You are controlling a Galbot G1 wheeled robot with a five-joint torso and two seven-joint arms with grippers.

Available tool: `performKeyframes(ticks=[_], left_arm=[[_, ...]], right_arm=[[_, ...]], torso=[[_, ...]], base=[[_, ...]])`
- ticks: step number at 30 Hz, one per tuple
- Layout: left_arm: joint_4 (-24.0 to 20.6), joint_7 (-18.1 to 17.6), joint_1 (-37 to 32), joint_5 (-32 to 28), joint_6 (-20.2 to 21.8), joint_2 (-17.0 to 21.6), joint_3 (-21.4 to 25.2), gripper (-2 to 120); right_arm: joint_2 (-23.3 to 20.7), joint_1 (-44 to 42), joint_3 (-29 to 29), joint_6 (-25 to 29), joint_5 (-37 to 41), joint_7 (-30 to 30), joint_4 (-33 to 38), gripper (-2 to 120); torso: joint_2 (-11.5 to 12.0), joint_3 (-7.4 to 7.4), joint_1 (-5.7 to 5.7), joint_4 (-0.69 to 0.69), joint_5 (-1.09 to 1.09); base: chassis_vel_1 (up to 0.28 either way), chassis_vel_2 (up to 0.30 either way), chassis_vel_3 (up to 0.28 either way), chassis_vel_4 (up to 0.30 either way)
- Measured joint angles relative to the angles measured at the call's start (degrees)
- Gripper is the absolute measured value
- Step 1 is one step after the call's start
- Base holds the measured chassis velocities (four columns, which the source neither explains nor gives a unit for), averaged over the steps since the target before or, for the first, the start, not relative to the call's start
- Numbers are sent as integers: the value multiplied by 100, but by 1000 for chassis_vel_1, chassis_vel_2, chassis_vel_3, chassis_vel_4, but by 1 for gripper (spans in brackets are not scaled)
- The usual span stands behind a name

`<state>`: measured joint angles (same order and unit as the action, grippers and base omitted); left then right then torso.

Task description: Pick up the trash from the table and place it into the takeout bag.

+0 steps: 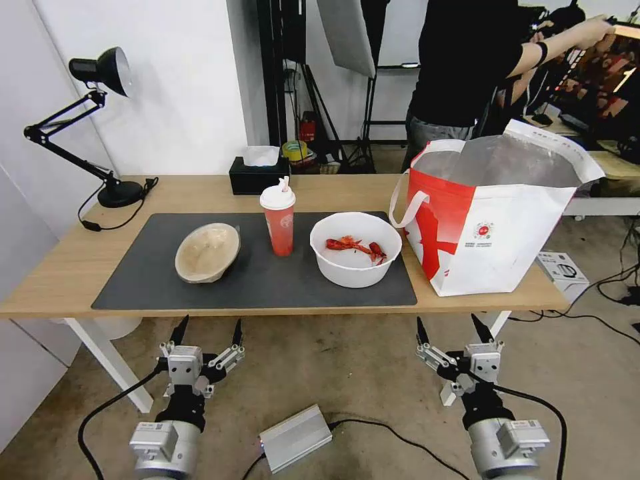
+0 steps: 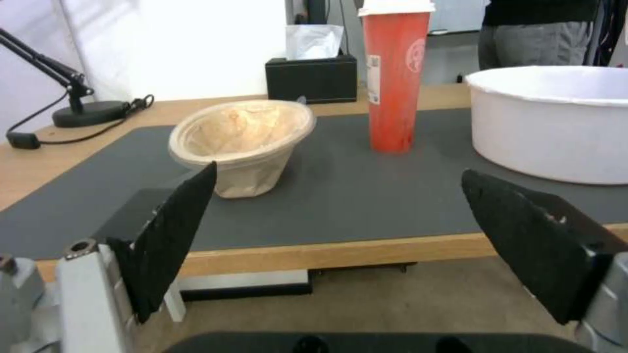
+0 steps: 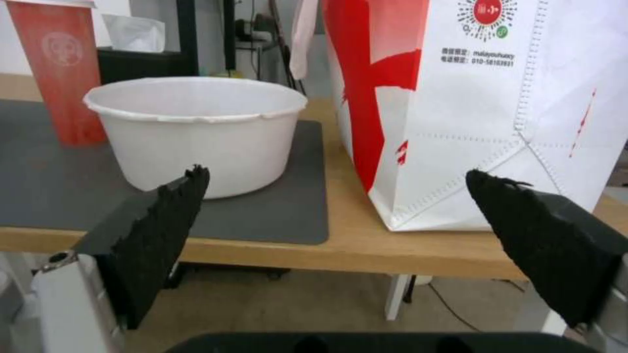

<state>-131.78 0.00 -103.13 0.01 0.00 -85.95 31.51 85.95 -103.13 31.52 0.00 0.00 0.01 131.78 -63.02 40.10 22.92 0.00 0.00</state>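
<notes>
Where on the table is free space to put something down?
Free: bare wood between lamp and mat; the mat's front strip before the beige bowl, cup and white bowl. Crowded: white bowl nearly meets the bag.

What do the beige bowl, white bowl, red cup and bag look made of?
Beige bowl: probably molded pulp or fibre; matte, mottled, wall slightly crumpled, sitting tilted.
White bowl: likely thin plastic; smooth, uniform, rolled rim with small dents.
Red cup: coated paper by its look, printed logo, with a white, probably plastic, lid.
Takeout bag: non-woven fabric, visible stitching and creases, silvery foil lining inside.
</notes>
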Motion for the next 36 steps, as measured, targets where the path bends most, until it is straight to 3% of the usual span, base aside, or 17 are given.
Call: performKeyframes(ticks=[18,21,25,29,36], left_arm=[[0,-8,9,-4,20,-3,0,100],[-27,-130,108,-91,250,-59,-9,100],[-164,-629,530,-410,1167,-323,-64,100],[-167,-681,529,-390,1211,-394,-83,100],[-166,-742,442,-296,1129,-427,-103,100]], right_arm=[[0,0,0,-1,0,0,0,100],[-20,22,5,-49,11,7,2,100],[-296,356,152,-763,260,208,157,100],[-521,638,276,-1371,475,386,296,100],[-765,944,379,-1955,721,573,417,100]], torso=[[0,0,0,0,0],[0,0,0,0,0],[0,0,1,-1,0],[0,1,0,0,1],[0,1,0,-1,2]], base=[[0,0,0,0],[0,0,0,0],[0,0,0,0],[0,0,0,0],[0,0,0,0]])
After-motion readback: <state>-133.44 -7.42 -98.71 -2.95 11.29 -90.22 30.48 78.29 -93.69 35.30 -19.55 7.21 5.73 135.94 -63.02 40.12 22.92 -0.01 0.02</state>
